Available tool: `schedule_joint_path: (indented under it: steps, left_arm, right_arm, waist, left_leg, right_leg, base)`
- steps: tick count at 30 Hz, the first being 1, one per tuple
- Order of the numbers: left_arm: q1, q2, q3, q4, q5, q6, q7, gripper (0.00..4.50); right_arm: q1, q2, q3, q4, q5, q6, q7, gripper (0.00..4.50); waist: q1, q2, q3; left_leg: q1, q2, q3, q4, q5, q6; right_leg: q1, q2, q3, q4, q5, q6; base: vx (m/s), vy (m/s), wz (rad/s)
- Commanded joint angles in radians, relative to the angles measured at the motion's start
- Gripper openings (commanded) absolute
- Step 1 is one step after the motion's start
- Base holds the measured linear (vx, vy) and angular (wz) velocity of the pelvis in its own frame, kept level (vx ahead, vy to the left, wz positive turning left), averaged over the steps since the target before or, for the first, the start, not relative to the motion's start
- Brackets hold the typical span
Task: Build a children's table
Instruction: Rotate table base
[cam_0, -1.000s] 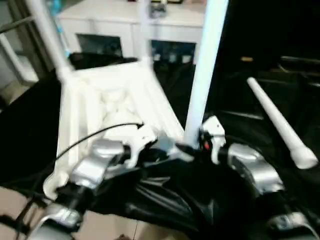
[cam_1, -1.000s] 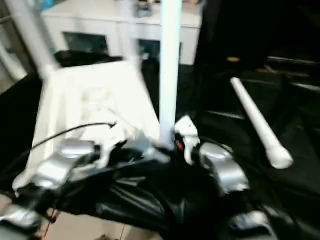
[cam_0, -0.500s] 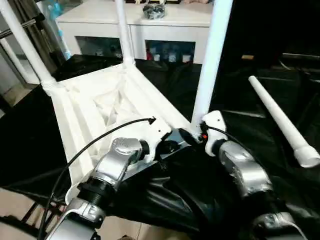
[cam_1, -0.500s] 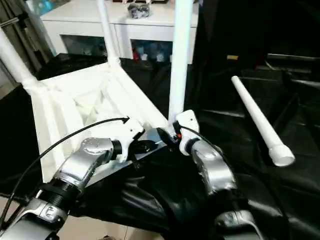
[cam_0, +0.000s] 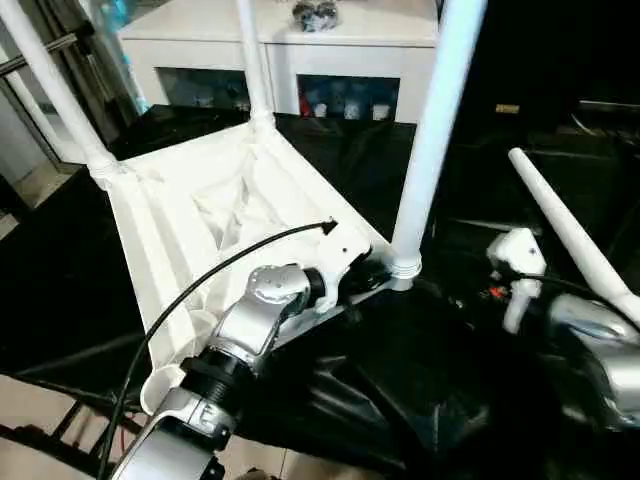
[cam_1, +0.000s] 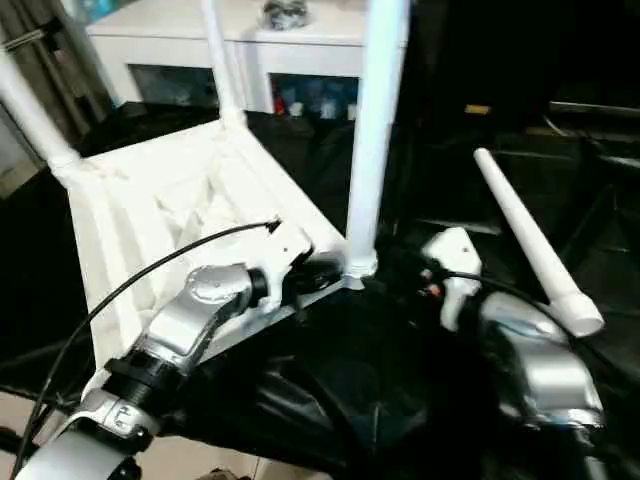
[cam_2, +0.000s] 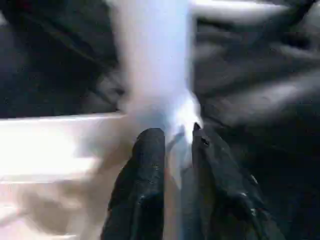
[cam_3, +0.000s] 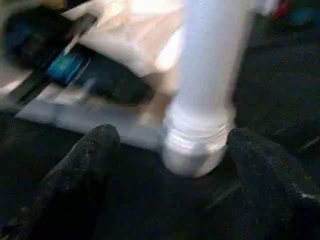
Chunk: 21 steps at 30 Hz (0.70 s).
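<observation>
The children's table lies upside down on black cloth, its white ribbed tabletop (cam_0: 170, 230) facing up. Three white legs stand in corner sockets: one far left (cam_0: 60, 90), one at the back (cam_0: 252, 60), one at the near right corner (cam_0: 435, 130). Another leg (cam_0: 570, 235) lies loose on the cloth to the right. My left gripper (cam_2: 179, 137) sits at the near right corner, its fingers (cam_2: 150, 165) slightly parted just short of that leg's socket (cam_2: 165, 110). My right gripper (cam_3: 172, 135) stands wide open, drawn back from the same socket (cam_3: 197, 145), holding nothing.
A white cabinet (cam_0: 330, 60) with glass doors stands behind the table. Black cloth (cam_0: 400, 380) covers the work surface, whose front edge drops to the floor (cam_0: 30, 400) at lower left. A black cable (cam_0: 200, 280) arcs over my left forearm.
My right gripper has let go of the near right leg and pulled back to the right. My left gripper's fingers have parted a little. The leg stays standing in its socket.
</observation>
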Motion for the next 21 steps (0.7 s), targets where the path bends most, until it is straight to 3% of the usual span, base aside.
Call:
schedule_joint_path:
  steps: [1, 3, 4, 6, 7, 8, 10, 11, 13, 17, 18, 19, 20, 21]
  left_arm:
    - [0.019, 0.07, 0.077, -0.114, 0.022, 0.068, 0.062, 0.95]
    - [0.028, 0.092, 0.089, -0.142, 0.034, 0.097, 0.078, 0.95]
    - [0.052, 0.152, 0.127, -0.209, 0.059, 0.157, 0.103, 0.95]
    - [0.071, 0.194, 0.162, -0.257, 0.078, 0.203, 0.122, 0.95]
    - [0.093, 0.243, 0.196, -0.3, 0.107, 0.243, 0.139, 0.95]
    - [0.113, 0.281, 0.219, -0.326, 0.131, 0.272, 0.144, 0.95]
    - [0.137, 0.321, 0.238, -0.352, 0.159, 0.303, 0.155, 0.95]
    - [0.157, 0.347, 0.251, -0.369, 0.178, 0.322, 0.162, 0.96]
    - [0.218, 0.432, 0.28, -0.407, 0.229, 0.391, 0.166, 0.77]
    - [0.286, 0.509, 0.31, -0.443, 0.252, 0.483, 0.177, 0.56]
    - [0.312, 0.529, 0.303, -0.448, 0.245, 0.505, 0.17, 0.56]
    - [0.312, 0.529, 0.303, -0.448, 0.245, 0.505, 0.17, 0.28]
    - [0.325, 0.531, 0.293, -0.439, 0.244, 0.513, 0.165, 0.15]
    - [0.326, 0.531, 0.288, -0.439, 0.245, 0.512, 0.163, 0.15]
  right_arm:
    - [0.001, 0.013, 0.057, -0.04, 0.001, 0.034, 0.002, 3.89]
    - [-0.002, 0.025, 0.072, -0.039, -0.01, 0.04, -0.01, 3.89]
    - [-0.022, 0.068, 0.102, -0.018, -0.035, 0.053, -0.049, 3.89]
    - [-0.036, 0.098, 0.122, -0.001, -0.053, 0.062, -0.078, 3.89]
    - [-0.049, 0.127, 0.144, 0.017, -0.075, 0.06, -0.106, 3.89]
    - [-0.062, 0.152, 0.154, 0.04, -0.095, 0.05, -0.137, 3.89]
    - [-0.079, 0.179, 0.157, 0.063, -0.107, 0.065, -0.181, 3.89]
    - [-0.088, 0.198, 0.158, 0.077, -0.113, 0.077, -0.211, 3.59]
    - [-0.112, 0.236, 0.161, 0.094, -0.11, 0.111, -0.254, 3.52]
    - [-0.133, 0.264, 0.183, 0.099, -0.12, 0.129, -0.275, 3.13]
    - [-0.142, 0.278, 0.194, 0.115, -0.133, 0.128, -0.289, 3.13]
    - [-0.142, 0.278, 0.194, 0.115, -0.133, 0.128, -0.289, 3.05]
    - [-0.147, 0.287, 0.199, 0.132, -0.144, 0.117, -0.3, 2.83]
    - [-0.147, 0.287, 0.199, 0.134, -0.146, 0.117, -0.302, 2.83]
  waist:
    - [0.002, -0.038, -0.063]
    - [-0.008, -0.035, -0.058]
    - [-0.011, -0.044, -0.057]
    - [-0.013, -0.039, -0.055]
    - [-0.014, -0.033, -0.057]
    - [-0.017, -0.037, -0.057]
    - [-0.015, -0.027, -0.058]
    - [-0.017, -0.02, -0.059]
    - [-0.016, -0.017, -0.059]
    - [-0.009, -0.016, -0.054]
    - [-0.002, -0.002, -0.055]
    - [-0.004, -0.007, -0.052]
    - [-0.003, -0.001, -0.051]
    - [-0.003, -0.004, -0.05]
  left_leg:
    - [-0.002, 0.008, -0.001, -0.059, -0.162, 0.096]
    - [-0.006, 0.004, -0.003, -0.062, -0.17, 0.088]
    - [0.004, 0.008, -0.002, -0.064, -0.192, 0.074]
    - [0.004, 0.007, -0.002, -0.066, -0.195, 0.064]
    - [0.01, 0.011, -0.003, -0.066, -0.198, 0.053]
    - [0.006, 0.009, -0.005, -0.068, -0.184, 0.051]
    - [0.014, 0.012, -0.004, -0.067, -0.176, 0.041]
    - [0.014, 0.012, -0.005, -0.068, -0.169, 0.033]
    - [0.016, 0.009, -0.004, -0.068, -0.163, 0.028]
    - [0.019, 0.008, -0.003, -0.074, -0.223, 0.012]
    - [0.027, 0.01, -0.004, -0.074, -0.252, -0.001]
    - [0.024, 0.009, -0.004, -0.075, -0.266, -0.005]
    - [0.023, 0.008, -0.006, -0.079, -0.292, -0.017]
    - [0.026, 0.009, -0.005, -0.08, -0.31, -0.021]
  right_leg:
    - [0.056, -0.034, 0.019, -0.078, -0.182, -0.184]
    - [0.054, -0.031, 0.015, -0.081, -0.219, -0.174]
    - [0.045, -0.033, 0.018, -0.087, -0.285, -0.163]
    - [0.043, -0.031, 0.018, -0.087, -0.302, -0.16]
    - [0.038, -0.031, 0.021, -0.084, -0.287, -0.166]
    - [0.04, -0.028, 0.02, -0.078, -0.253, -0.173]
    - [0.035, -0.026, 0.022, -0.074, -0.204, -0.187]
    - [0.036, -0.023, 0.021, -0.069, -0.159, -0.198]
    - [0.036, -0.021, 0.022, -0.063, -0.103, -0.209]
    - [0.035, -0.024, 0.024, -0.066, -0.135, -0.212]
    - [0.03, -0.027, 0.025, -0.069, -0.163, -0.209]
    - [0.028, -0.026, 0.026, -0.072, -0.174, -0.208]
    - [0.031, -0.027, 0.025, -0.072, -0.2, -0.201]
    - [0.027, -0.027, 0.026, -0.076, -0.214, -0.197]
  base:
    - [0.0, 0.0, 0.0]
    - [0.0, 0.0, 0.0]
    - [0.0, 0.0, 0.0]
    - [0.0, 0.0, 0.0]
    - [0.0, 0.0, 0.0]
    - [0.0, 0.0, 0.0]
    - [0.0, 0.0, 0.0]
    - [0.0, 0.0, 0.0]
    - [0.0, 0.0, 0.0]
    - [0.0, 0.0, 0.0]
    - [0.0, 0.0, 0.0]
    - [0.0, 0.0, 0.0]
    - [0.0, 0.0, 0.0]
    - [0.0, 0.0, 0.0]
